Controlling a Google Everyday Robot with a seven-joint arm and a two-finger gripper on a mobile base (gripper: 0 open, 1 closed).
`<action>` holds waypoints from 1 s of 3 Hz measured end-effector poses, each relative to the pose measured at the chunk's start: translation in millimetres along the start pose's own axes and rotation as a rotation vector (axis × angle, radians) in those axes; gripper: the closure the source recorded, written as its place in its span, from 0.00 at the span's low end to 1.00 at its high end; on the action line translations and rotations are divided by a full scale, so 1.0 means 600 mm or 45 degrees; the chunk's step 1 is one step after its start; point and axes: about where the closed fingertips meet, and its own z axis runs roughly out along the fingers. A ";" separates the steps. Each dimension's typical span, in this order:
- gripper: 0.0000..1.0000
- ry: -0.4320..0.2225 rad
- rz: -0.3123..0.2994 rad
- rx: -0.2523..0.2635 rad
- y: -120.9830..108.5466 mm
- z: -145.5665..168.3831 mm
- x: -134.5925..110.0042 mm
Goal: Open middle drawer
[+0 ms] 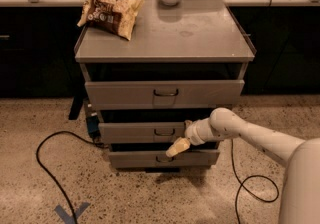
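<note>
Since the middle drawer (135,132) offers only its small handle (164,132) to pull, the gripper (178,146) sits just below-right of it, jaws open. Drawer lies second of three, not visibly drawn out.

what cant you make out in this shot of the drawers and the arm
- Camera view: the inside of the middle drawer, hidden by the top drawer above it.
- Whether the gripper, low right of the middle drawer's handle, touches that handle: too small to tell.
- The robot's body: cut off by the right and bottom edges.
- Print on the chip bag: too small to read.
</note>
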 end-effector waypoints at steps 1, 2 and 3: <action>0.00 0.020 0.001 -0.022 0.007 0.001 0.005; 0.00 0.020 0.001 -0.022 0.007 -0.003 0.001; 0.00 0.062 0.032 -0.098 0.063 -0.052 0.043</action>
